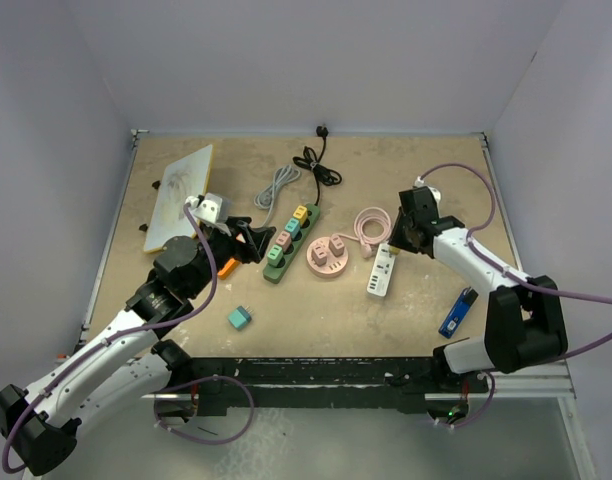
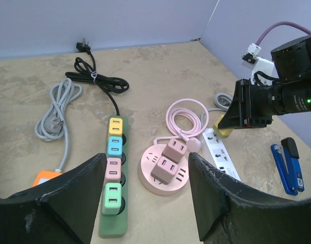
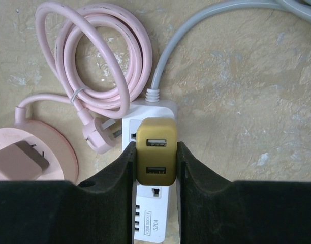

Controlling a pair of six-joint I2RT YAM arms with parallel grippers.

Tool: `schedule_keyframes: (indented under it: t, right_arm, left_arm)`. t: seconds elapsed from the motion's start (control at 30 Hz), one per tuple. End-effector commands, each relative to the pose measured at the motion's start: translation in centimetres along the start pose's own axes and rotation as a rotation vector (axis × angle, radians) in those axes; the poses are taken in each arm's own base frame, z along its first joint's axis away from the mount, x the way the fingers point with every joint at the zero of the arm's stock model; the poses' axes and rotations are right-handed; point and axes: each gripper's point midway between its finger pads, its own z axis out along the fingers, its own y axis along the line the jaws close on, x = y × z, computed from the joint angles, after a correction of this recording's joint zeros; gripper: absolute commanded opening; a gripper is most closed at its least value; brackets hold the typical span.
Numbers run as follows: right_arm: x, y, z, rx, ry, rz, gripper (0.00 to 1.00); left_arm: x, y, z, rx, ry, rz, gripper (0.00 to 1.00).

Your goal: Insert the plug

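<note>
The right gripper (image 3: 154, 150) pinches the gold plug (image 3: 155, 161) over the cable end of the white power strip (image 3: 151, 226), the left gripper (image 2: 146, 158) spread wide well apart; advise squaring pins to holes, then pressing straight down.

Soft, even light, faint shadows on the table (image 1: 386, 180); nearest foreground perhaps slightly blurred.

- Four socket units: green power strip (image 1: 289, 243), white power strip (image 1: 382, 271), round pink hub (image 1: 327, 256), orange-and-white unit.
- Seven adapters: four coloured adapters (image 2: 114, 168), two pink adapters (image 2: 165, 169), one gold adapter (image 3: 156, 151) between the right jaws.
- Four cords: one black cord (image 1: 317, 165), one pink cord (image 1: 372, 222), two grey cords (image 1: 277, 186).
- One teal cube (image 1: 238, 318); one blue stapler (image 1: 457, 312).
</note>
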Motion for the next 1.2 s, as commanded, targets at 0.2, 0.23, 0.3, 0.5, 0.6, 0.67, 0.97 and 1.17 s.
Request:
schedule_keyframes:
  t: [0.2,0.23,0.3,0.5,0.6,0.67,0.97,1.17]
  right_arm:
    - [1.8,0.9,0.2,-0.003,0.071,-0.060,0.00]
    - [2.0,0.9,0.2,-0.001,0.073,-0.062,0.00]
    - [2.1,0.9,0.3,0.001,0.077,-0.067,0.00]
    - [2.3,1.9,0.1,-0.037,0.078,-0.083,0.00]
    - [2.7,2.2,0.1,-0.056,0.090,-0.082,0.00]
    - [2.8,2.1,0.1,-0.055,0.094,-0.074,0.00]
    - [2.7,1.8,-0.3,-0.058,0.056,-0.088,0.00]
    - [3.2,2.5,-0.1,-0.109,0.043,-0.124,0.00]
  left_arm:
    - [-0.9,-0.3,0.1,0.013,-0.039,0.011,0.62]
    - [-0.9,-0.3,0.1,0.013,-0.038,0.012,0.62]
    - [-0.9,-0.2,0.2,0.011,-0.039,0.011,0.62]
    - [-0.8,-0.3,0.2,0.016,-0.035,0.011,0.62]
    - [-0.8,-0.3,0.2,0.015,-0.034,0.013,0.62]
    - [-0.8,-0.3,0.2,0.014,-0.034,0.013,0.62]
    - [-0.7,-0.3,0.4,0.015,-0.030,0.013,0.62]
    - [-0.6,-0.3,0.4,0.018,-0.028,0.014,0.62]
